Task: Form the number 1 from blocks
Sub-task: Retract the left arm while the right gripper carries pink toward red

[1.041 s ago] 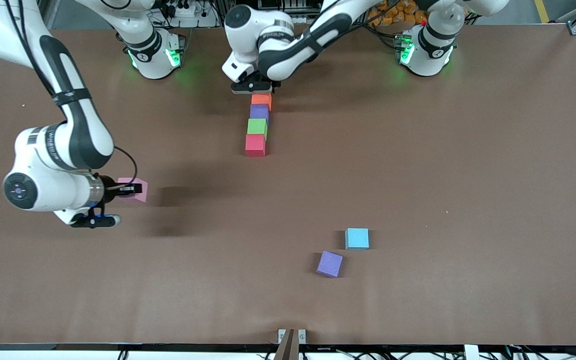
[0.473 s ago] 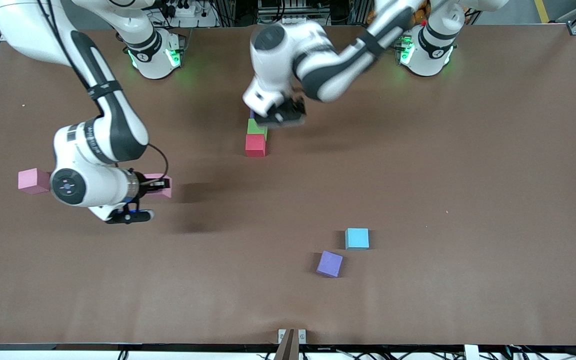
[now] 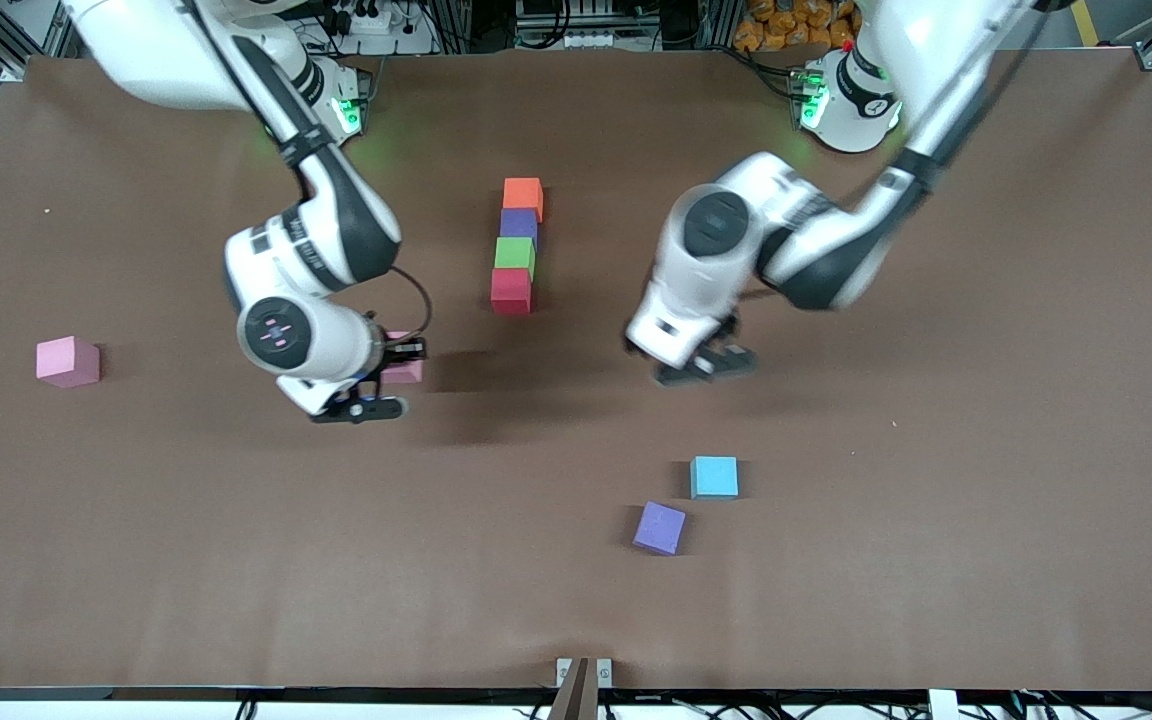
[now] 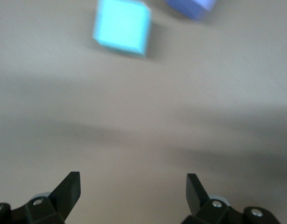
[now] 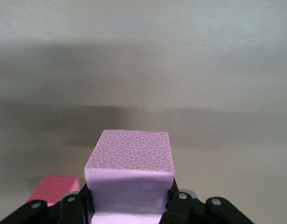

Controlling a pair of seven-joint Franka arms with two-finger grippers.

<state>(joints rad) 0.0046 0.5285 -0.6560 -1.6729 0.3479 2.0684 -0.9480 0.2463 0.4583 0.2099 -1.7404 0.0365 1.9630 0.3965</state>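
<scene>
Right gripper [image 3: 404,362] is up in the air over bare table [image 3: 936,300], toward the right arm's end from the line of cubes, its fingers clamped on a pink cube [image 5: 129,175]; the right wrist view shows that cube square between the fingers, with the corner of a red cube [image 5: 55,189] on the table below it. Left gripper [image 3: 706,362] hangs over bare table toward the left arm's end from the line, its fingers [image 4: 69,189] spread wide with nothing between them; its wrist view looks down on the light blue cube [image 4: 121,27] and part of a loose purple cube [image 4: 192,7]. Line so far: four touching cubes in one straight row, orange cube [image 3: 523,196] farthest from the front camera, then purple cube in the line [image 3: 518,224], green cube [image 3: 514,253], and the red cube nearest the camera. Neither gripper touches the row. Loose pieces: the light blue cube and the loose purple cube lie near each other, well nearer the camera than the row, the purple one nearest and slightly turned. A second pink cube [image 3: 67,361] sits alone on the table toward the right arm's end, well apart from everything else.
</scene>
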